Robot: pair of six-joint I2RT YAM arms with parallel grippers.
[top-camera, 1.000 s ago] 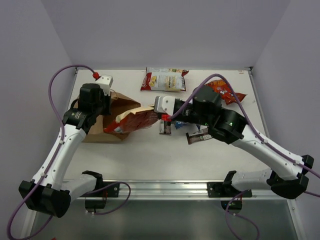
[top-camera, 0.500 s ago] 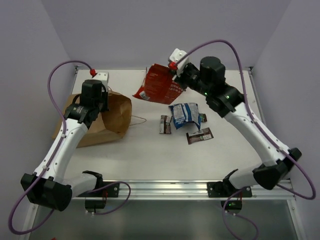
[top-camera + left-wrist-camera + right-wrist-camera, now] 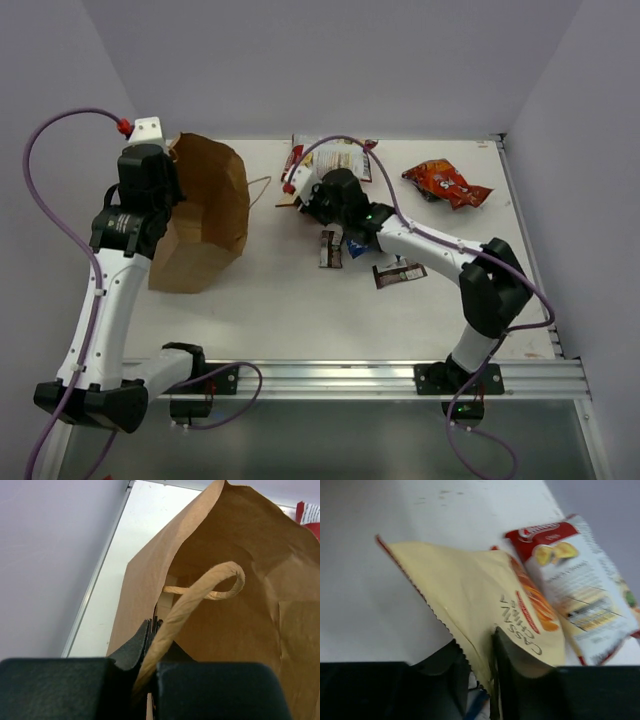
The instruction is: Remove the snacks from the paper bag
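Note:
The brown paper bag (image 3: 205, 205) stands tilted at the left. My left gripper (image 3: 160, 165) is shut on its rim beside a loop handle (image 3: 210, 587); the left wrist view looks into the bag's mouth (image 3: 235, 555) and shows no snack. My right gripper (image 3: 303, 195) is low over the table, opening at the edge of a tan-orange packet (image 3: 485, 595). Beside it lies a white-red packet (image 3: 335, 158), also in the right wrist view (image 3: 575, 585). An orange-red bag (image 3: 445, 182) lies at the back right. Two dark candy bars (image 3: 330, 250) (image 3: 398, 272) lie mid-table. A blue-white packet (image 3: 357, 240) is mostly hidden under the right arm.
The table's back edge meets the wall just behind the white-red packet. The table's left edge (image 3: 95, 590) runs close beside the bag. The right arm (image 3: 430, 240) stretches over the candy bars.
My right gripper has come down from high at the back with the packet. My left gripper has risen and moved back-left, pulling the bag upright.

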